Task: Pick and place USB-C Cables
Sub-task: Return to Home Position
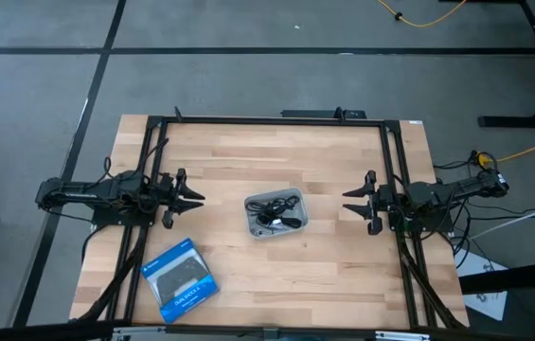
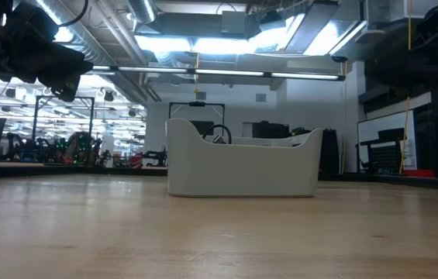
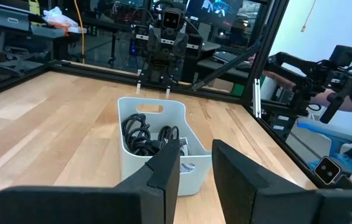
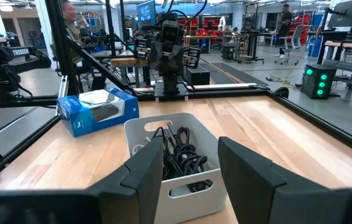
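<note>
Both grippers are released, fingers apart: the left gripper (image 1: 193, 199) and the right gripper (image 1: 350, 201) flank the gray bin (image 1: 303, 213). From above, the USB-C cables (image 1: 272, 210) lie inside it. The low view hides nearly all of them behind its wall.

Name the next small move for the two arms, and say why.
Probably just keep both arms still at rest, picking nothing. The thin bundled cables lie inside the gray plastic bin; I see none loose on the wooden table. The left gripper and right gripper are open, empty, at opposite sides of the bin.
</note>
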Controlling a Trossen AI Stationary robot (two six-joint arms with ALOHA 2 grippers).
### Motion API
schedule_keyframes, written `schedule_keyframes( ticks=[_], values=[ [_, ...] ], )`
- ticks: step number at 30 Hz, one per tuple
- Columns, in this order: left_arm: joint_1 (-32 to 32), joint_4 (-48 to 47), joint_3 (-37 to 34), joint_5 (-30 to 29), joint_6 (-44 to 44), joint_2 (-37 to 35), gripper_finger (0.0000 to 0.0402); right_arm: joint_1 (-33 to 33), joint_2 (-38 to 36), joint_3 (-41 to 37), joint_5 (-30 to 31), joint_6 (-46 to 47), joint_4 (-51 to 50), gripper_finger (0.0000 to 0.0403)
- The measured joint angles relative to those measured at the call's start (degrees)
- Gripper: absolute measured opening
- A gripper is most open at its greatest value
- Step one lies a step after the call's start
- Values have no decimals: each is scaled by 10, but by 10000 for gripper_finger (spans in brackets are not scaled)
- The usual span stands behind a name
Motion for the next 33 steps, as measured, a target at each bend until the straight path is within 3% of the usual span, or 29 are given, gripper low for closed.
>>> schedule_keyframes(
  ticks=[33],
  values=[
    [0, 0, 0, 0, 0, 0, 86, 0, 0, 0, 0, 0, 0, 159]
  ],
)
